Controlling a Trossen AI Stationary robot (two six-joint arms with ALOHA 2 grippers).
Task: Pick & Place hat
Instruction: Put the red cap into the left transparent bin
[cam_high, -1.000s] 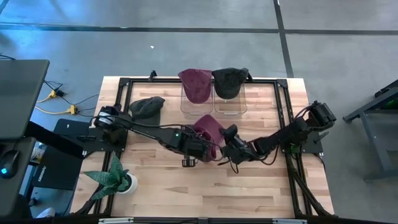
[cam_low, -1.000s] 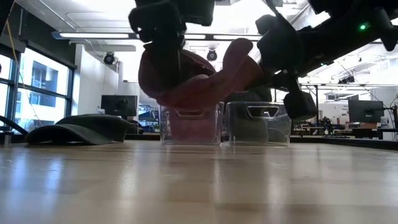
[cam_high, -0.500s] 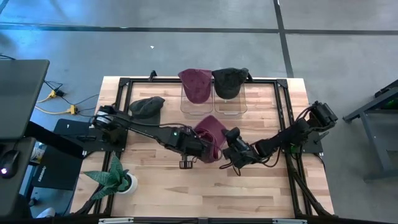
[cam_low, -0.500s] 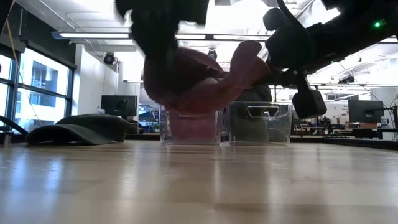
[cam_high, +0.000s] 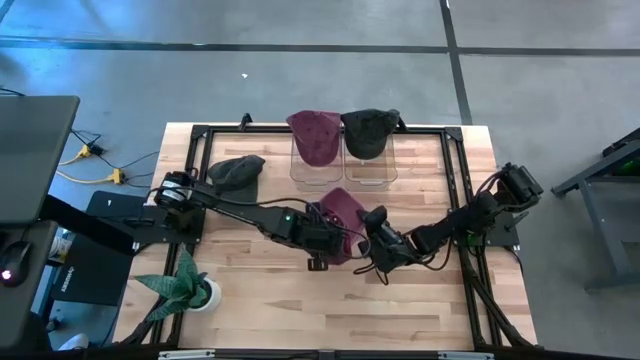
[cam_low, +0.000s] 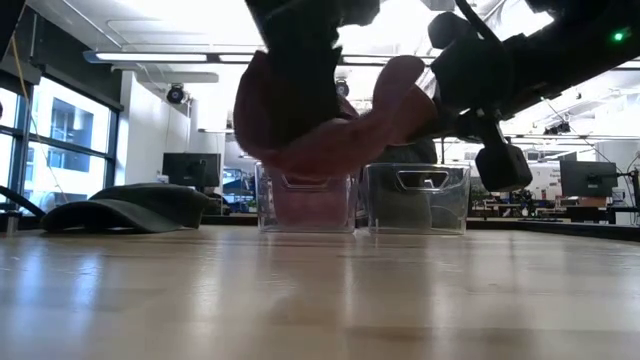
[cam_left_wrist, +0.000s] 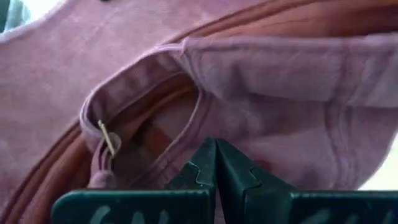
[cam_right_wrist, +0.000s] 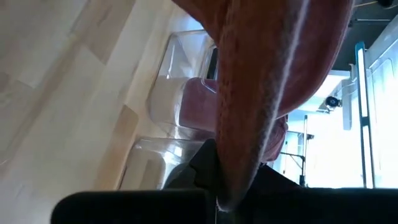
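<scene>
Looks like the carry step: dark red hat (cam_high: 338, 208) up in the air over the middle of the bench (cam_high: 400, 300), not touching the wood. Pinched on 2 sides: left gripper (cam_high: 322, 248) pressed together on the soft cloth by the inner band, right gripper (cam_high: 372, 245) pressed together on the stiff brim. To do this step well, best to move both arms together at 1 speed, so no tugging on the cloth and no slipping out of a pinch. Best to stay high enough to clear the walls of the 2 clear bins (cam_high: 310, 165) at the far edge. Good to pick the spot first, since 1 bin already carries another red hat (cam_high: 314, 135) and the next bin a dark hat (cam_high: 368, 130). Let go only once the hat sits low and steady, 1 gripper after the other or both at once. About the hat itself: a soft cap, washed-out dark red, floppy top sagging down in the low view, brim curved and sticking out to 1 side, seams and a small gold-colored bit showing inside. Likely to fold and droop when let go, so a gentle set-down wanted. Off by the far-left part of the bench, a grey hat (cam_high: 236, 172) lying flat.
</scene>
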